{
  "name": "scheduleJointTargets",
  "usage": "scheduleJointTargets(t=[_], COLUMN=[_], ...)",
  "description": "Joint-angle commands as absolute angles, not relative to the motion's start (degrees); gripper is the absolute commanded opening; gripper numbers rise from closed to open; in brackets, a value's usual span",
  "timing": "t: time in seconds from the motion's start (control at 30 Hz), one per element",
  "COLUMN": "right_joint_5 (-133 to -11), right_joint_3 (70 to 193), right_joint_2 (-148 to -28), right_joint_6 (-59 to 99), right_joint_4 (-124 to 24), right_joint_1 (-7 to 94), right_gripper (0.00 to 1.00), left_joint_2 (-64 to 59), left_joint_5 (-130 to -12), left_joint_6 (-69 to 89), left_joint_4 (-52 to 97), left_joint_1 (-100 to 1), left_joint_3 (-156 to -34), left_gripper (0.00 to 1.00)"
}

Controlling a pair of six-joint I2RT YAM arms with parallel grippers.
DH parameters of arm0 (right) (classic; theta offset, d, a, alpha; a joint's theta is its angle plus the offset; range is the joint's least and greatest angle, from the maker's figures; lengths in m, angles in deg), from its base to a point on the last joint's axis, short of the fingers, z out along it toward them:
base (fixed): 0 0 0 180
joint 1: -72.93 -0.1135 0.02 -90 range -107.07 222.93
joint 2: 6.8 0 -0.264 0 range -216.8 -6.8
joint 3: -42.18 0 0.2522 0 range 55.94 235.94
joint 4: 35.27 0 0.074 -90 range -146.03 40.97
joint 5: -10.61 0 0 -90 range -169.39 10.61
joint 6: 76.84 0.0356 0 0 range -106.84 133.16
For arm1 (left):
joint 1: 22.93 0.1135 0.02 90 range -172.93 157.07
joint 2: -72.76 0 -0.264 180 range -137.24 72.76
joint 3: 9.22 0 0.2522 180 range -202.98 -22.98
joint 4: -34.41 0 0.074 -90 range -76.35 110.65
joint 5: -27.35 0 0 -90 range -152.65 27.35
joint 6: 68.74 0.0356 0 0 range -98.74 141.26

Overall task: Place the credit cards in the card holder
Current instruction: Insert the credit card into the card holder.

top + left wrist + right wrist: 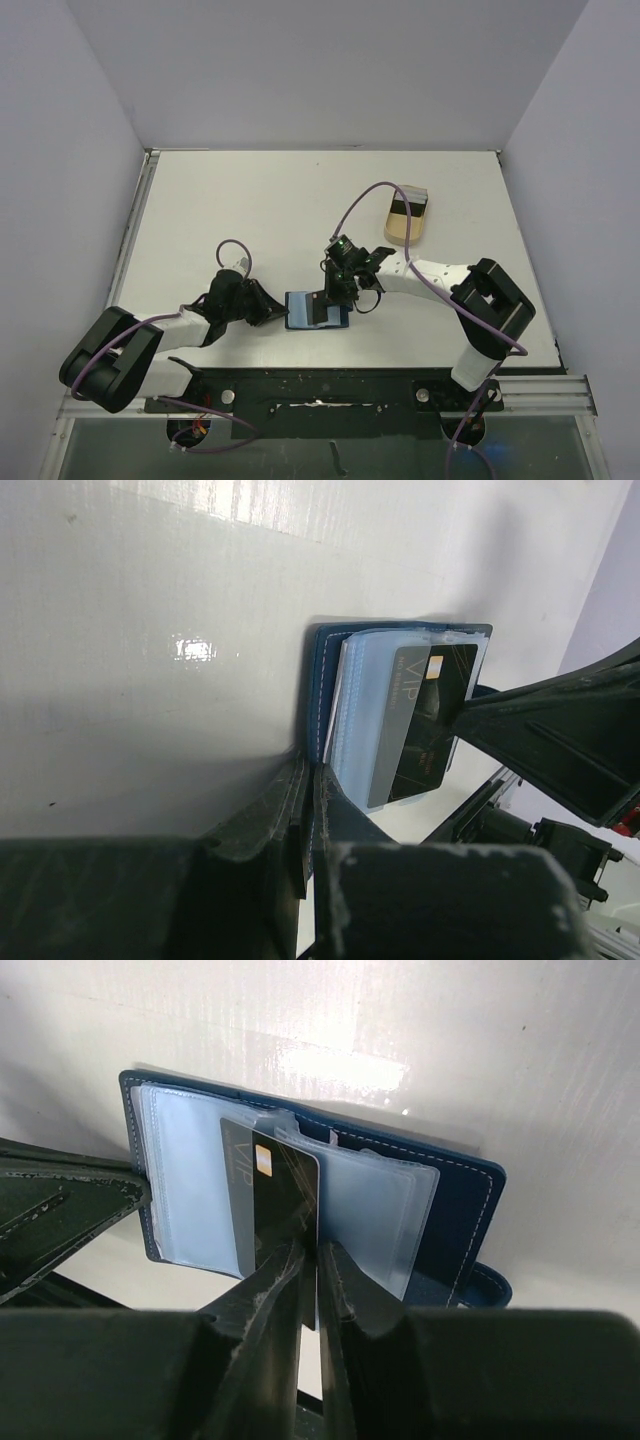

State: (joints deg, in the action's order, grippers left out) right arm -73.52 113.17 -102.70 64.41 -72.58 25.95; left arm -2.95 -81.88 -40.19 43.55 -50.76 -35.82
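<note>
Feeding VIP card into sleeve w/ holder pinned

Found card holder (318,310) lying open on counter (250,200) near front edge, between both arms, w/ clear plastic sleeves fanned up. Had left tool (308,780) clamped on navy cover's edge, prob. to stop holder sliding or flipping closed when pushed from opposite side. Had right tool (312,1260) pinched tight on right edge of black card (268,1185), slanted across sleeves, left edge seemingly under a sleeve lip, most of card not yet in. Judged right-edge grip deliberate: left leading edge free to enter pocket. Read "VIP" in pale letters at card's corner, beside gold chip. Made out no other text, brand or no. Noted tan dish (408,222) farther back on R side, well apart from holder, w/ dark band across it, poss. another card. Couldn't confirm from top view.
</note>
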Motion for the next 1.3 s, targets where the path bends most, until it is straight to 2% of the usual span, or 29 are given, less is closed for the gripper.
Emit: scheduleJointTargets(t=[0.0,0.1,0.63,0.87,1.13,1.27], right_joint_5=[-75.3,-74.7,-69.6,-69.9,-68.8,-73.8], right_joint_3=[115.7,115.5,111.3,110.4,111.0,112.7], right_joint_2=[-101.5,-102.2,-104.8,-104.1,-105.4,-103.9], right_joint_6=[64.0,64.0,71.0,71.8,71.3,68.9], right_joint_4=[-72.2,-71.4,-60.9,-59.1,-58.8,-65.0], right_joint_1=[25.5,25.5,25.1,24.2,23.5,23.6], right_gripper=[0.10,0.07,0.07,0.16,0.17,0.21], left_joint_2=[-1.9,-1.9,-2.1,-3.2,-4.1,-3.7], left_joint_5=[-81.5,-81.5,-79.9,-79.2,-78.7,-78.0], left_joint_6=[-40.4,-40.5,-43.3,-44.2,-44.5,-43.8], left_joint_4=[46.6,46.6,49.2,50.4,51.2,50.1], left_joint_1=[-51.2,-51.4,-52.9,-53.9,-54.7,-54.7], left_joint_3=[-35.9,-35.7,-34.7,-35.0,-35.3,-35.5], left_gripper=[0.00,0.00,0.00,0.00,0.00,0.00])
